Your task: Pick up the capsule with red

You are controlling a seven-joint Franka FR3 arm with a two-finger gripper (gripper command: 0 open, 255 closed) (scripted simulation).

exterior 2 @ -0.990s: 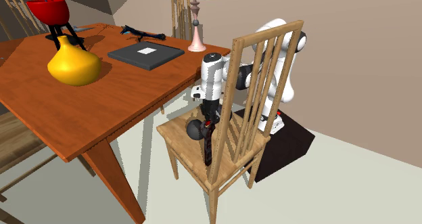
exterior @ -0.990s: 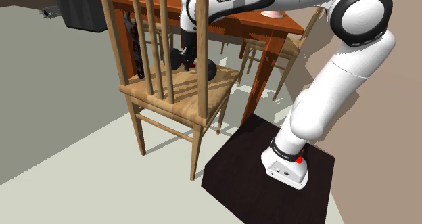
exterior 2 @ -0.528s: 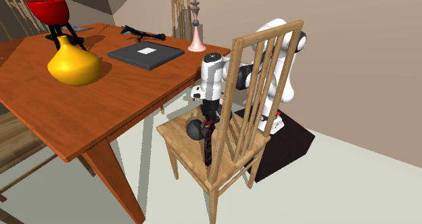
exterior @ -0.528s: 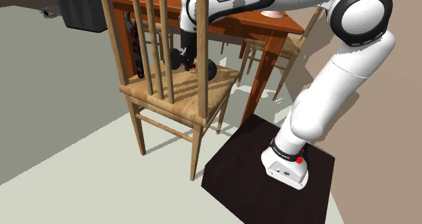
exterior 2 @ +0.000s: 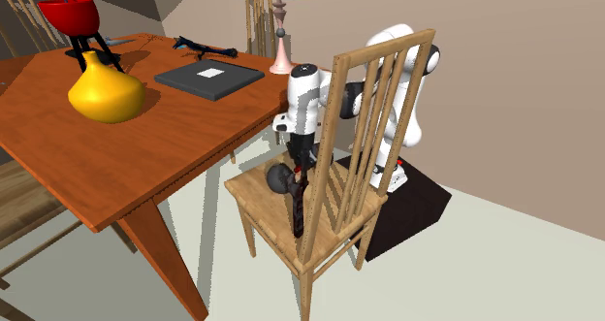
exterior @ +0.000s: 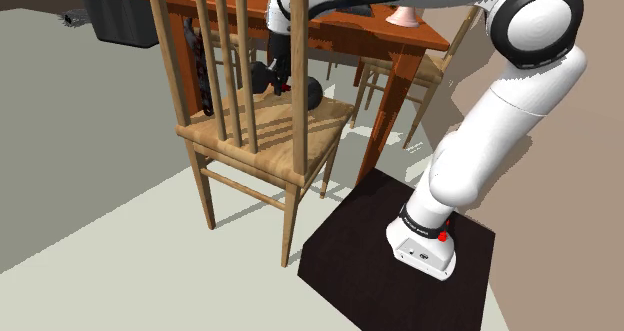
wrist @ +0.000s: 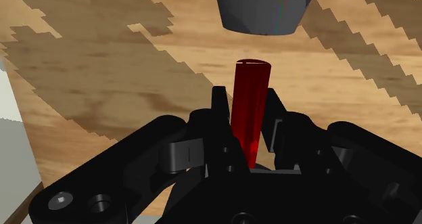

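Capsule pinched over chair seat

Red-brown table [exterior 2: 145, 164] on the second exterior view's left bears a yellow vase [exterior 2: 105, 94] and a dark flat slab [exterior 2: 208, 79]. Right of it a wooden chair [exterior 2: 262, 208] stands on pale floor [exterior 2: 504, 261]. Over its seat the black gripper [wrist: 247, 104] clasps the red capsule [wrist: 251, 80], near a dark round object [exterior 2: 278, 179]. Farthest right sits the black stand [exterior 2: 422, 208].

Light, bright and even, is falling from above. Jagged, stair-stepped shadow stripes are crossing the chair seat [wrist: 101, 74]; a broad dim patch is lying on the floor [exterior: 60, 89].
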